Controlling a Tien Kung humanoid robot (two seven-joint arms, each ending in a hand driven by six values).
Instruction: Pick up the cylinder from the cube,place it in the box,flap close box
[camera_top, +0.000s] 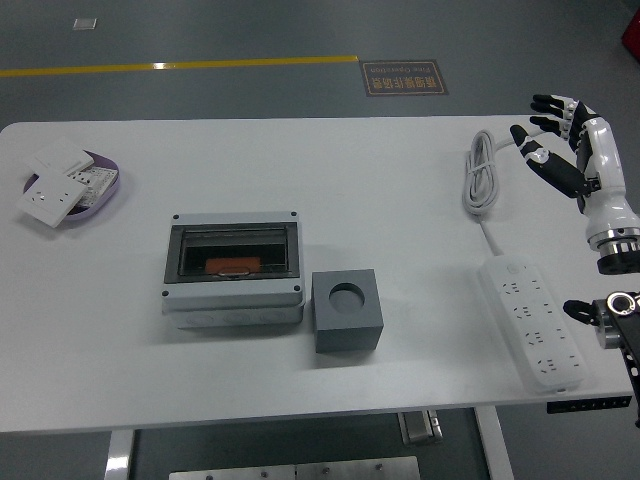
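The right hand is raised over the far right part of the white tabletop, its fingers spread wide and holding nothing. It hovers just right of a coiled white cable, apart from it. The forearm runs down the right edge of the view in a white and black casing. The left hand is out of view.

Near the middle of the tabletop sits the grey box, its see-through flap shut but the dark inside showing through. An orange object lies inside it, low and toward the centre; whether this is the cylinder cannot be told from this view. Just right of the box, at its front right corner and close beside it, stands the dark grey cube. The cube's top has a round hole, and nothing stands in that hole.

A white power strip lies at the right, near the front edge, with its cable leading back to the coil. At the far left a purple tray holds white wall-socket plates, some overhanging its rim.
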